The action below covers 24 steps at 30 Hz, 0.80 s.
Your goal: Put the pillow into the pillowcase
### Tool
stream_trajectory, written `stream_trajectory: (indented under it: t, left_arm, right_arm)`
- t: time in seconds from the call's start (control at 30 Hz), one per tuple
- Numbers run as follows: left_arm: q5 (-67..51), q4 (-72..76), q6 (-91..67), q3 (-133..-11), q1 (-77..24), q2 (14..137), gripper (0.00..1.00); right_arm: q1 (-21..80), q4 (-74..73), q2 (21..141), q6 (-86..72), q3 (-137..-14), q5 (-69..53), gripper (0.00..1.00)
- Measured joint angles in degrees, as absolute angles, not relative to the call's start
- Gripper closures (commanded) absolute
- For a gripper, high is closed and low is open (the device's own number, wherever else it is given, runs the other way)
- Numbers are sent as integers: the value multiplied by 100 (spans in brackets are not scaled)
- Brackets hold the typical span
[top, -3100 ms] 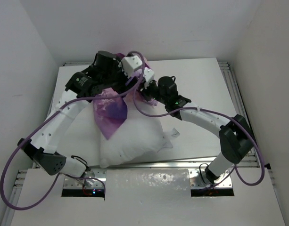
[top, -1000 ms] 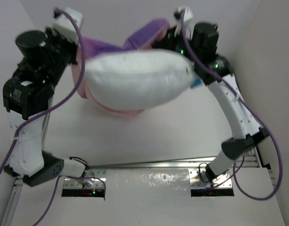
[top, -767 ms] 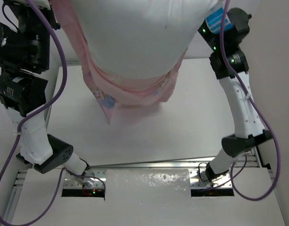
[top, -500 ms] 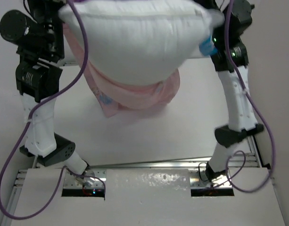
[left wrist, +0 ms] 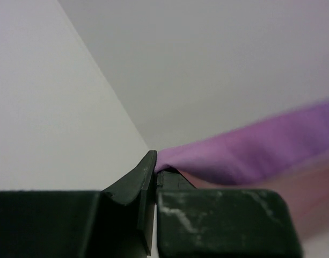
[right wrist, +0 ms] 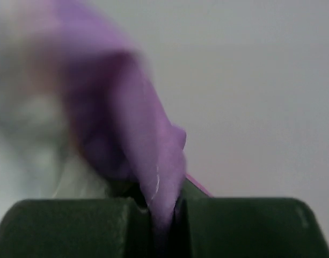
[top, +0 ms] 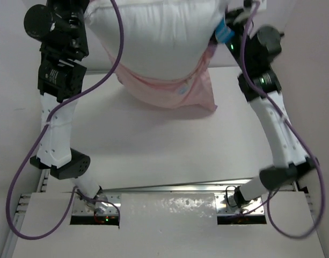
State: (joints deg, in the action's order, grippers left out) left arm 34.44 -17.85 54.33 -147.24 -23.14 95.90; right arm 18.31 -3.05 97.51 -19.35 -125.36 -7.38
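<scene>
Both pinch pillowcase (top: 169,91), L claw (left wrist: 155,167), R claw (right wrist: 163,208), pillow (top: 159,32) higher vs before, hanging end swung rt

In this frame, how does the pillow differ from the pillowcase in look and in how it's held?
The pillow is white and plump. The pillowcase is thin and limp, pink in the top view and purple in the wrist views. The pillow bulges out on top, while the pillowcase sags beneath it. The left fingers and right fingers pinch pillowcase fabric, not the pillow. Both are raised between the arms.
</scene>
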Motion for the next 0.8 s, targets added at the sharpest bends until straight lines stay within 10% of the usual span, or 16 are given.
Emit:
stream_trajectory:
  t: [0.1,0.2,0.33,0.47,0.67,0.8]
  left_arm:
    - [3242,-2185,5183,-14831,-2418,9391,100]
    - [3221,-2646,4716,-13072,-2386,8226,100]
    - [3114,-3636,3994,-11467,-2191,7620,100]
    - [2770,-4386,3524,-14501,-1245,9734,100]
    - [2193,-3920,3269,-13745,-941,9275,100]
    - [1907,-3839,3083,-12079,-961,7953,100]
  right_arm:
    - [1859,548,7887,-1776,-9686,-687,100]
    - [1894,390,7210,-1503,-9415,-650,100]
    - [1859,-947,8897,-1278,-12090,-884,100]
    - [1704,-1900,11037,-1433,-14770,-875,100]
    - [1710,342,8077,-1588,-9137,-888,100]
    - [1769,-270,8619,-1389,-10790,-982,100]
